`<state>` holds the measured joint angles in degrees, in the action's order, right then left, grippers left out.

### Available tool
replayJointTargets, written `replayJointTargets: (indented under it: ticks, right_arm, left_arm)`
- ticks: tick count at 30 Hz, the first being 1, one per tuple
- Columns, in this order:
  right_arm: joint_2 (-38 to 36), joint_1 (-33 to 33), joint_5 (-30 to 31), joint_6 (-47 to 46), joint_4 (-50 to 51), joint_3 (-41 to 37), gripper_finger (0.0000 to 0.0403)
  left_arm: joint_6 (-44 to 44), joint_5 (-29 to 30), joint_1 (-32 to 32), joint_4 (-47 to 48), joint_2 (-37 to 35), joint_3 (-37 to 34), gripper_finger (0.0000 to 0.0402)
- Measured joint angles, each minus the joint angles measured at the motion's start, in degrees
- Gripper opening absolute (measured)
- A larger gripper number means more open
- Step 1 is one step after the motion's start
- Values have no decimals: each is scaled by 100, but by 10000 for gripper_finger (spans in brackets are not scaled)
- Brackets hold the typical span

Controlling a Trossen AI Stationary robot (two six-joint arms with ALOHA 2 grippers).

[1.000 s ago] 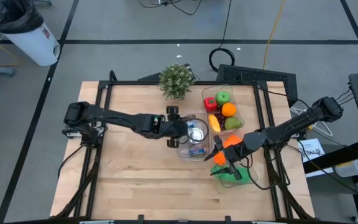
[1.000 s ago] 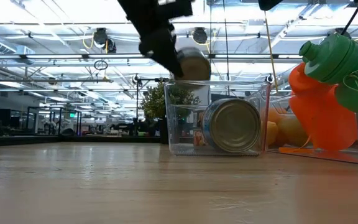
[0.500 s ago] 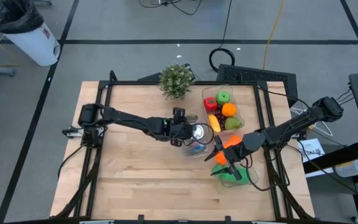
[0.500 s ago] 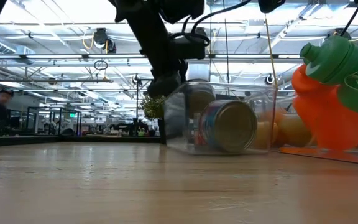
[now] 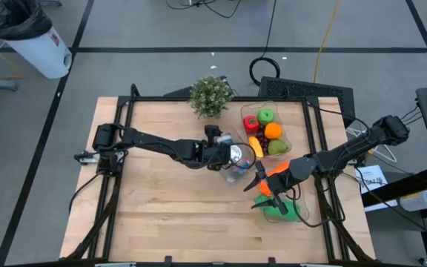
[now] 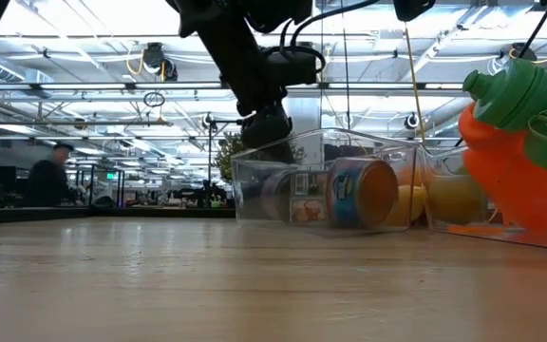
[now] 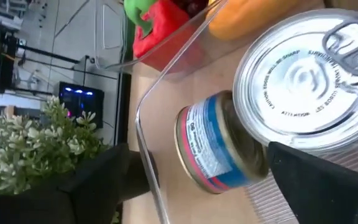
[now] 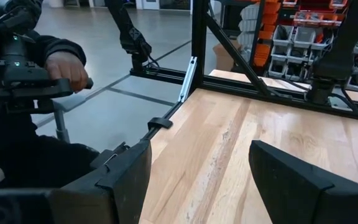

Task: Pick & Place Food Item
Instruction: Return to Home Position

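Note:
A clear plastic container (image 5: 236,165) stands mid-table with three cans in it. One is a silver-topped can (image 7: 303,74); the blue-labelled can (image 7: 219,152) lies on its side beyond it. My left gripper (image 7: 197,163) hangs open over the container's left rim (image 6: 254,157), slanting down, with the silver-topped can just ahead of its fingers. My right gripper (image 5: 260,183) waits open and level to the container's right, nothing between its fingers (image 8: 129,168). It sits beside an orange bottle and a green bottle (image 6: 511,142). My left gripper stands open around the silver-topped can, which rests inside the container. Whether a finger touches the can or the container's rim, I cannot tell.
A clear tray of fruit (image 5: 265,132) sits behind the container, and a potted plant (image 5: 210,96) stands at the far edge. The table's left and near parts are bare wood (image 5: 161,208). A person's hand on a controller (image 8: 61,68) shows beyond the table.
My left gripper has come down toward the table's right onto the container with the silver-topped can and has let it go; the can now lies inside. The container was tipped briefly, has turned about and slid a little, and its cans have rolled.

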<state>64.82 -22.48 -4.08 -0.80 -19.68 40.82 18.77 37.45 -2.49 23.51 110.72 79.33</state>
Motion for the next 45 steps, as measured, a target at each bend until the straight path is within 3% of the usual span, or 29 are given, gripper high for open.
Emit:
replayJointTargets:
  ticks: [7,10,13,16,18,20,22,29,34,40,45]
  right_arm:
    - [0,-1,0,0,67,0,254]
    - [2,-1,0,0,90,2,254]
    - [-3,-1,48,-2,129,2,254]
    - [-118,1,260,-34,283,2,254]
    - [-322,19,258,-141,488,5,254]
    - [-603,28,256,-272,700,6,254]
    - [-980,28,255,-457,1114,4,254]
    - [-2195,28,271,-522,2375,7,254]
    - [-2643,31,913,-586,3313,4,254]
    - [-2885,35,2513,-621,3779,-109,254]
    - [-3250,28,2483,-408,3528,-573,254]
  left_arm:
    - [-527,214,-216,160,-164,-31,340]
    - [-939,-91,-316,315,-474,-46,321]
    - [-1204,-1174,-320,553,-994,-37,308]
    - [-1183,-2750,-230,401,-1594,-253,298]
    - [-1073,-3560,-153,-29,-2106,-699,294]
    - [-1060,-3937,-65,-589,-2718,-1338,291]
    - [-1204,-3861,55,-1100,-3379,-2111,290]
    - [-2096,-2709,365,-2598,-5992,-4812,301]
    - [-2646,-2667,388,-3675,-7464,-6319,312]
    - [-2875,-2690,350,-4515,-8430,-7537,316]
    - [-2914,-2738,349,-4497,-8733,-7836,306]
